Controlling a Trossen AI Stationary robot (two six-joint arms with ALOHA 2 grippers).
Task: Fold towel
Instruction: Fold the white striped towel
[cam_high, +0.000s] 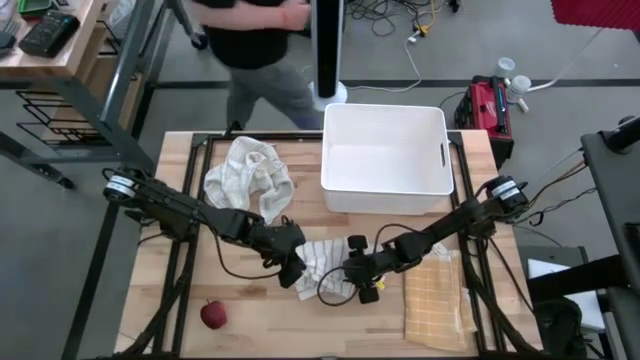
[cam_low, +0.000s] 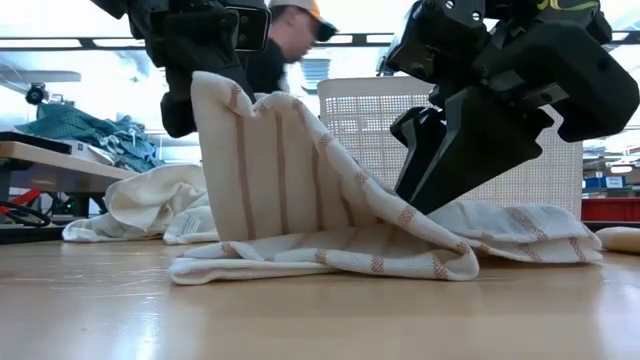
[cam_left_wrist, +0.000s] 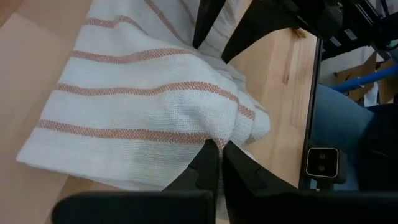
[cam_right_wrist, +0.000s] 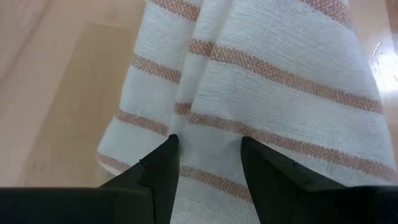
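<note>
Between both claws: striped towel (cam_low: 300, 200) | left claw (cam_left_wrist: 217, 155) pinches its raised edge | right claw (cam_right_wrist: 208, 155) spread, over it

We counted three towels: striped (cam_high: 322, 262), cream (cam_high: 248, 175) and yellow checked (cam_high: 434, 296). We also counted one white bin (cam_high: 385, 158), one apple (cam_high: 212, 315) and one person (cam_high: 255, 45).
</note>
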